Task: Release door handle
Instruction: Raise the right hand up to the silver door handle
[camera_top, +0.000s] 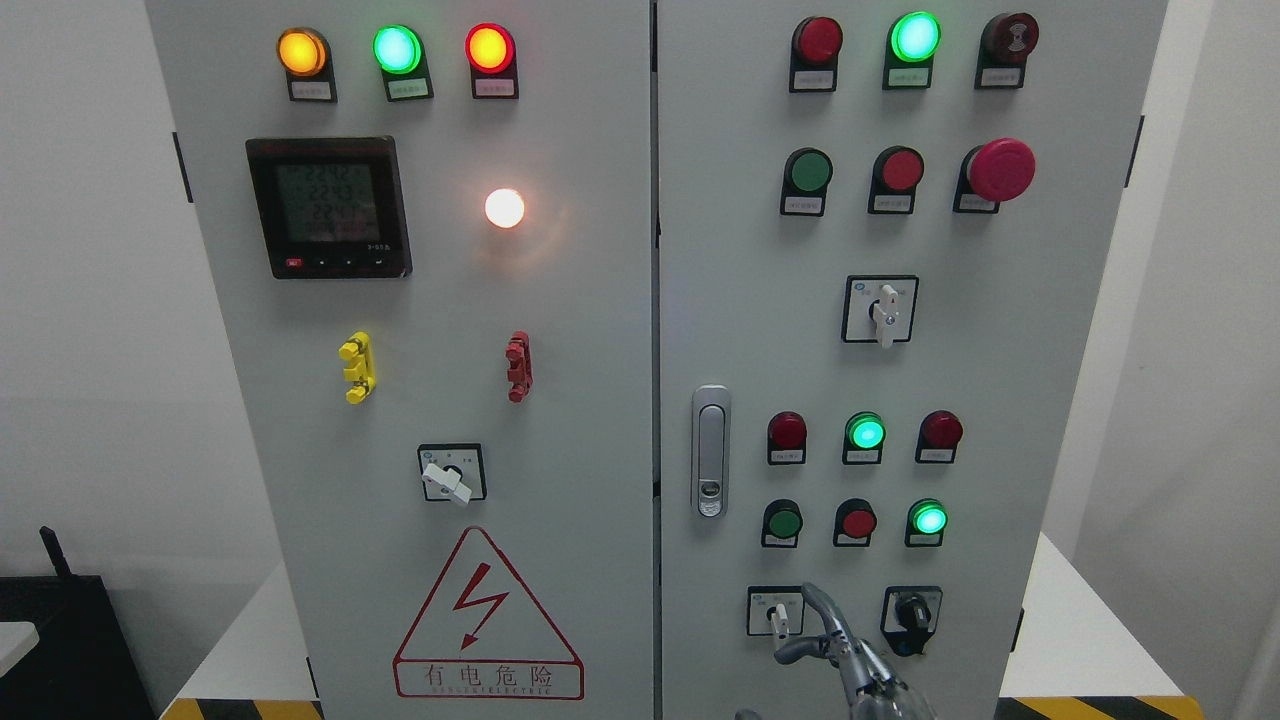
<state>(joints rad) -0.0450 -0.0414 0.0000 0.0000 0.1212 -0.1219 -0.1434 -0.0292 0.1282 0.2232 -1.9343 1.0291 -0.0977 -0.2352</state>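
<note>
Our right hand (845, 655) rises from the bottom edge, right of the middle, fingers (822, 606) loosely curled and holding nothing, in front of the lower selector switches (776, 612). We see the door handle (710, 451) above and left of it, well apart, on the right cabinet door (1000, 380) beside the centre seam. Its long axis stands vertical: a silver, flush swing handle with its keyhole at the lower end.

I see a pale grey cabinet (560, 330), its silver door handle (710, 450), a red-outlined warning triangle (487, 620), and my metallic grey hand (850, 660).
</note>
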